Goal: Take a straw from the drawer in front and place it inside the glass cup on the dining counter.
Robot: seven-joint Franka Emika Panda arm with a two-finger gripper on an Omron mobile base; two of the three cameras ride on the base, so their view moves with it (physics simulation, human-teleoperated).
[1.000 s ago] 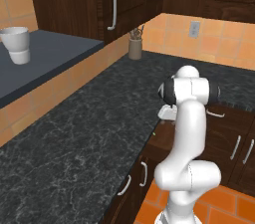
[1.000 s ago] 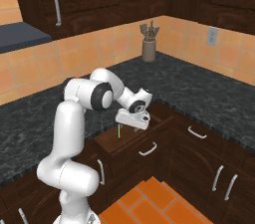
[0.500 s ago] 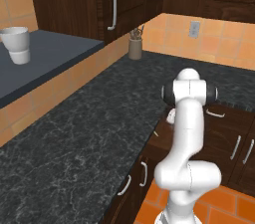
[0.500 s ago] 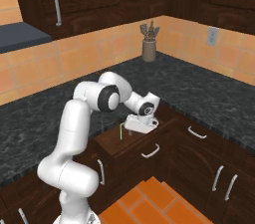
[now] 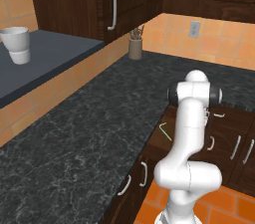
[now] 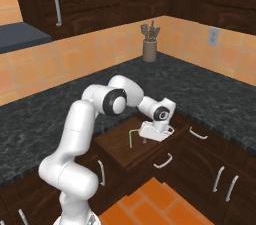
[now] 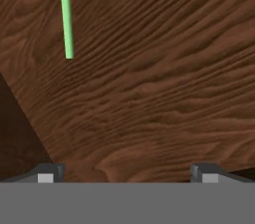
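Jaws [image 6: 151, 138] spread wide over drawer [image 6: 117, 145]; straw [image 7: 65, 14] untouched

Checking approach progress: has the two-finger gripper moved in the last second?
Yes. In the right base view the open gripper has travelled right along the open dark brown drawer, passing the thin green straw.

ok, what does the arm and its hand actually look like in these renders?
Glossy white arm built of rounded tubular links, with dark grey bands at the joints. The hand is a white, boxy block under a round dark-faced wrist. Its fingertips are small, dark grey and squared. No cables or markings visible.
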